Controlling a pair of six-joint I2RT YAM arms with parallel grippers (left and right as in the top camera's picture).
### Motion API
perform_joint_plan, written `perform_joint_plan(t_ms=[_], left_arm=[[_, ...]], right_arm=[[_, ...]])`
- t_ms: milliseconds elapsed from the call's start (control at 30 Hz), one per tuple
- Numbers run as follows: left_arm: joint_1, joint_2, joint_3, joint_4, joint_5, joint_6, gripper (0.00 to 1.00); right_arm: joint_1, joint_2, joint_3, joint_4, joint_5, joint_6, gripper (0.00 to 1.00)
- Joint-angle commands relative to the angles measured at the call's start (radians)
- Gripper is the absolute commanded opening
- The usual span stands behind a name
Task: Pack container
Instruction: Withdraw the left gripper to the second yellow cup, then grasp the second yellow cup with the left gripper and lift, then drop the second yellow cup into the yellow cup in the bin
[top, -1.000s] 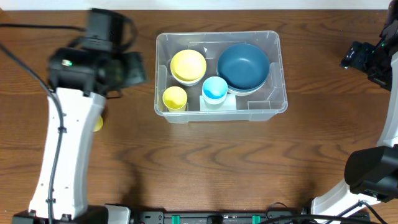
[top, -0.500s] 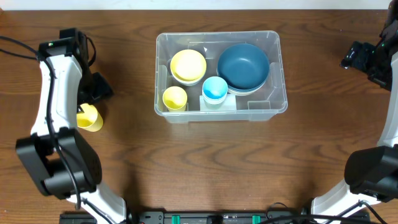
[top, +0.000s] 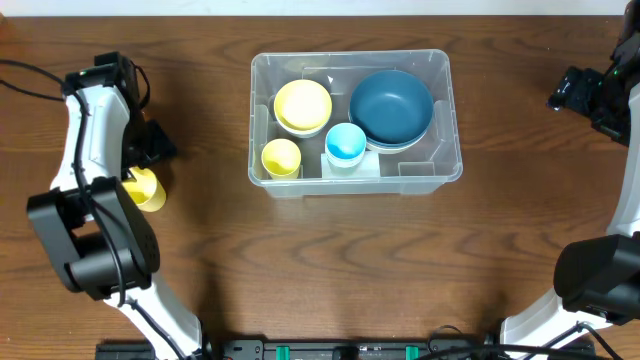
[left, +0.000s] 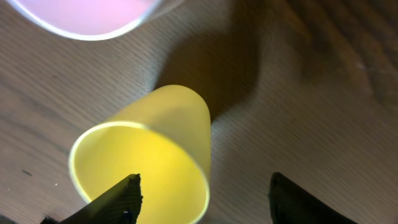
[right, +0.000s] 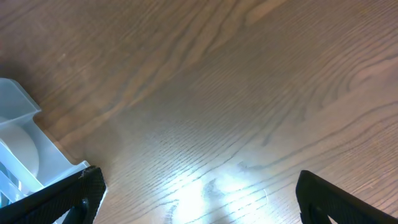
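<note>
Step now, I think: grab the yellow cup (left: 155, 137). Left gripper (left: 205, 193) hangs wide open over it and must squeeze next. Right gripper (right: 199, 186) is wide too.

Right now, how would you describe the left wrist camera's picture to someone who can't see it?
A yellow cup stands upright on the wooden table, its open mouth facing the camera, just ahead of the two black fingertips of the open left claw. A pale rounded edge of a pink cup or bowl shows at top left.
</note>
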Motion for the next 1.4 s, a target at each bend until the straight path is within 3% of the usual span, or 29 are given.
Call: perform_joint_plan(t_ms=[0, 67, 133, 233, 333, 667, 1067, 1367], left_arm=[[0.002, 0.043, 0.004, 0.000, 0.019, 0.006, 0.65], [0.000, 0.058, -0.003, 0.008, 0.022, 0.007, 0.65], [0.000, 0.070, -0.012, 0.019, 0.037, 0.007, 0.56], [0.000, 0.076, -0.025, 0.030, 0.072, 0.007, 0.25], [0.000, 0.076, -0.024, 0.028, 0.094, 0.007, 0.06], [-0.083, -0.009, -0.001, -0.025, 0.098, 0.050, 0.06], [-0.425, -0.401, 0.009, 0.040, 0.157, 0.330, 0.06], [-0.665, -0.435, 0.002, 0.053, 0.155, 0.389, 0.06]], right_arm=[[-0.004, 0.002, -0.001, -0.001, 0.000, 0.014, 0.99], [-0.004, 0.002, -0.001, -0.001, 0.000, 0.014, 0.99], [-0.004, 0.002, -0.001, -0.001, 0.000, 0.014, 0.99], [-0.004, 0.002, -0.001, -0.001, 0.000, 0.014, 0.99], [-0.004, 0.002, -0.001, -0.001, 0.000, 0.014, 0.99], [-0.004, 0.002, -0.001, -0.001, 0.000, 0.014, 0.99], [-0.004, 0.002, -0.001, -0.001, 0.000, 0.014, 0.99], [-0.004, 0.002, -0.001, -0.001, 0.000, 0.014, 0.99]])
